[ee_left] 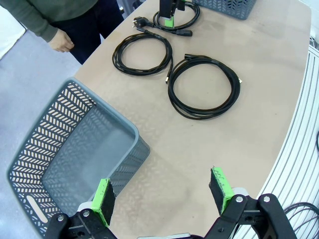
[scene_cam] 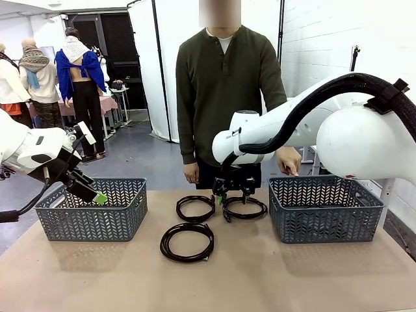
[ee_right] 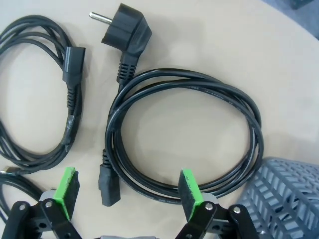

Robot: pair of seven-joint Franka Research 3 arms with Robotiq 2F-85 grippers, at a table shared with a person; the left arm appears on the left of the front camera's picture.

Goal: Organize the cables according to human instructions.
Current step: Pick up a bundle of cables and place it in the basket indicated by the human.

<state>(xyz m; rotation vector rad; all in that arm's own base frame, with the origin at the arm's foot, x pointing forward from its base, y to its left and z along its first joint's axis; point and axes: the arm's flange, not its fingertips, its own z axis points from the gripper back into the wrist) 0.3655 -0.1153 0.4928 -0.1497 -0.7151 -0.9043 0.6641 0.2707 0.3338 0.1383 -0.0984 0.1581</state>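
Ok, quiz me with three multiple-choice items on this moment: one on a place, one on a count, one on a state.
1. The right gripper hangs over: A the left basket; B the cable nearest the right basket; C the person's hand.
2. Coiled cables on the tabletop: A two; B three; C five.
3. The left gripper is: A open; B shut on a cable; C shut on a basket rim.
Answers: B, its pads straddle that coil beside the basket; B, three black loops lie between the baskets; A, its green pads stand wide apart, gripping nothing.
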